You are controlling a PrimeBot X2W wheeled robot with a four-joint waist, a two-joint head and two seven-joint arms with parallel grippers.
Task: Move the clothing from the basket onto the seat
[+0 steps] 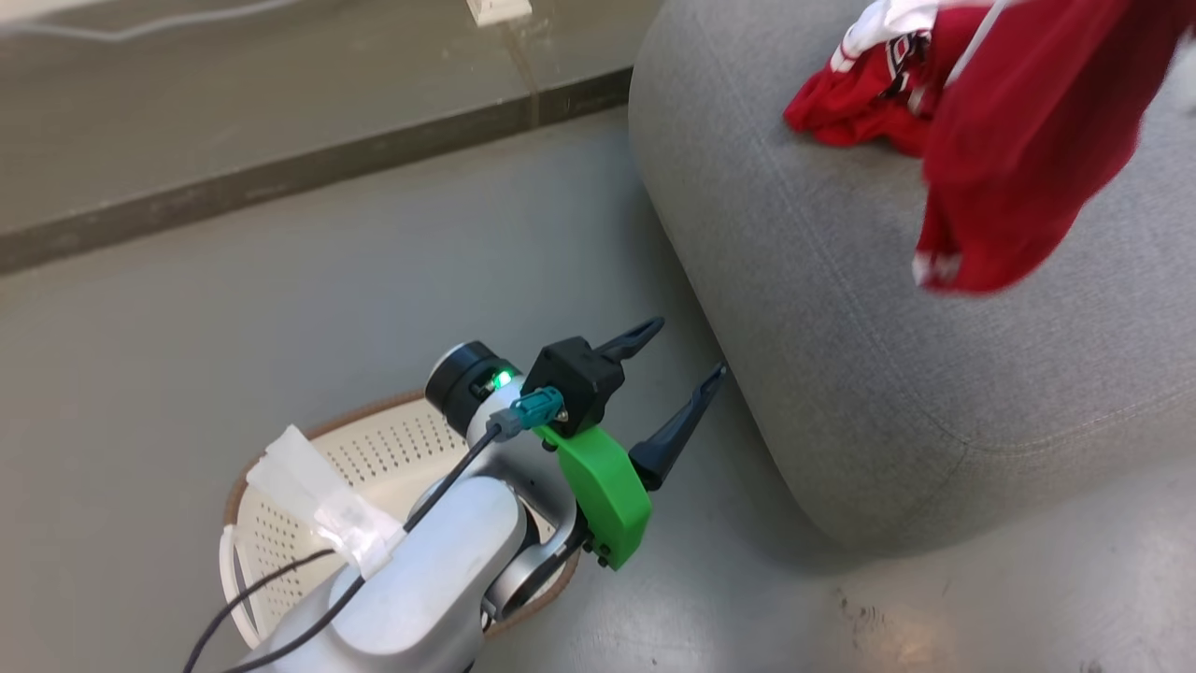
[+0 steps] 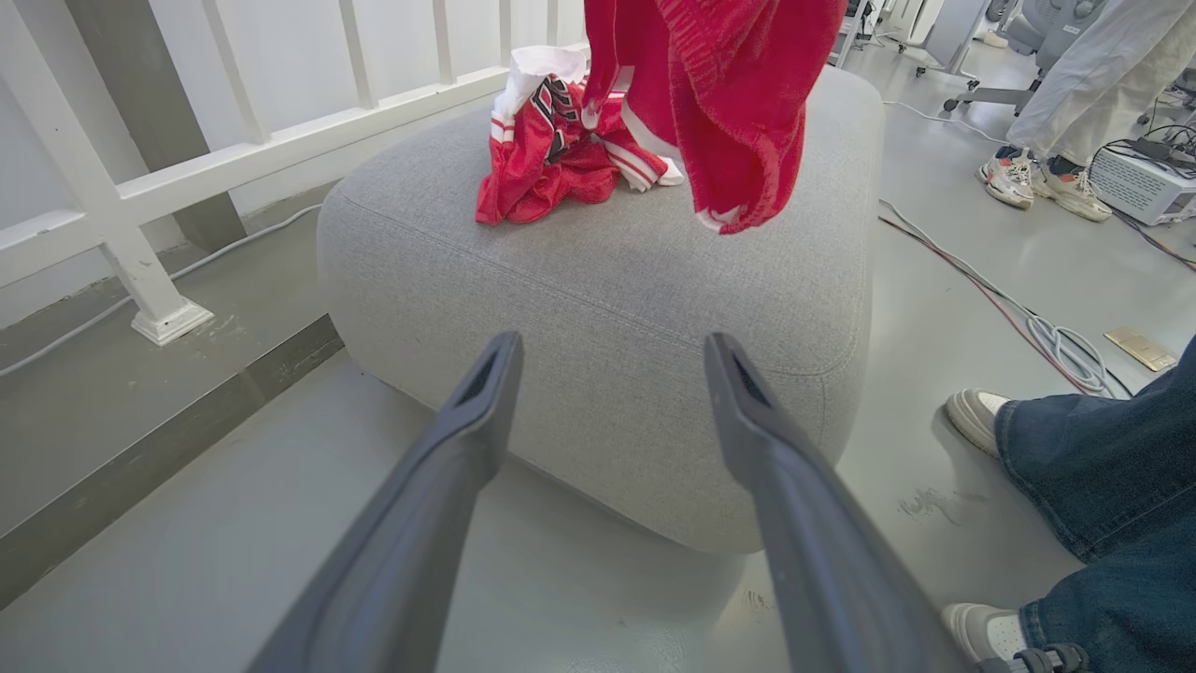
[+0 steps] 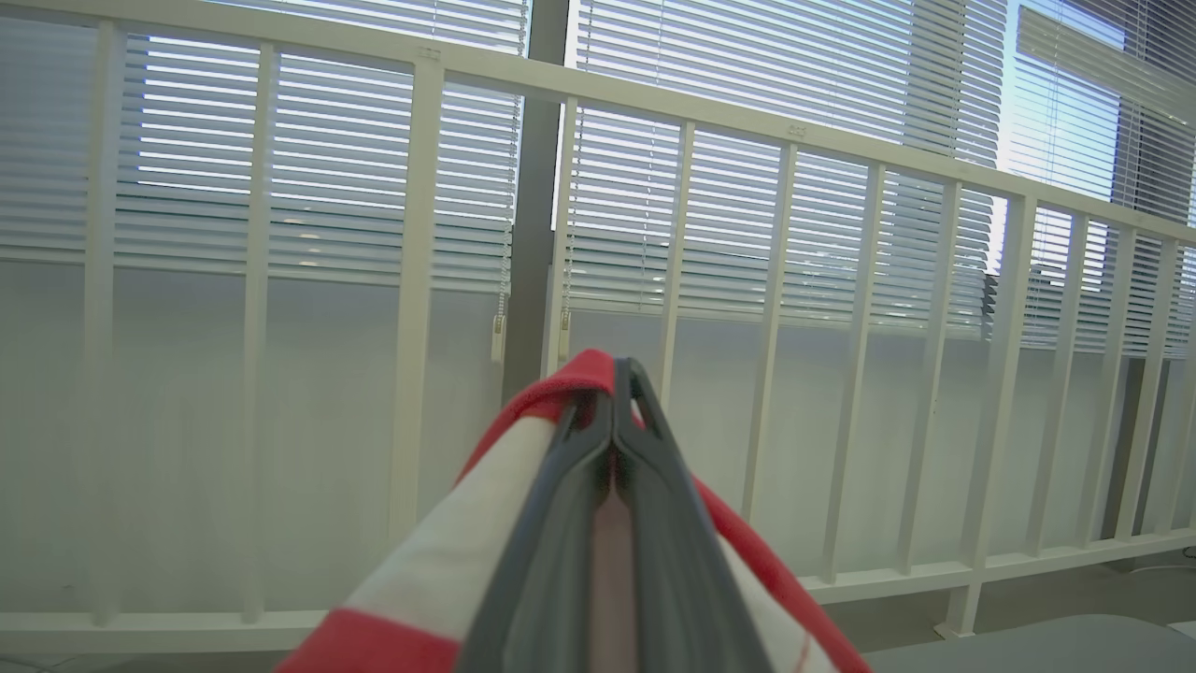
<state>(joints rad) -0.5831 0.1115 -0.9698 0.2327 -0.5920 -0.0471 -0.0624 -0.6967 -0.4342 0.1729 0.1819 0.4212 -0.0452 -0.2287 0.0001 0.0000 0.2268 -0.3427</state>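
The clothing [image 1: 1028, 140] hangs pinched in the right pincer [image 3: 614, 370] above the seat [image 1: 841, 327].

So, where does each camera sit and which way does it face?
Head view: on the head, facing down at basket and seat; left gripper shows.
Left wrist view: on that wrist, facing the seat; its fingers show.
Right wrist view: on that wrist, facing a railing; right gripper grips clothing.
Head and left wrist views share seat and clothing.
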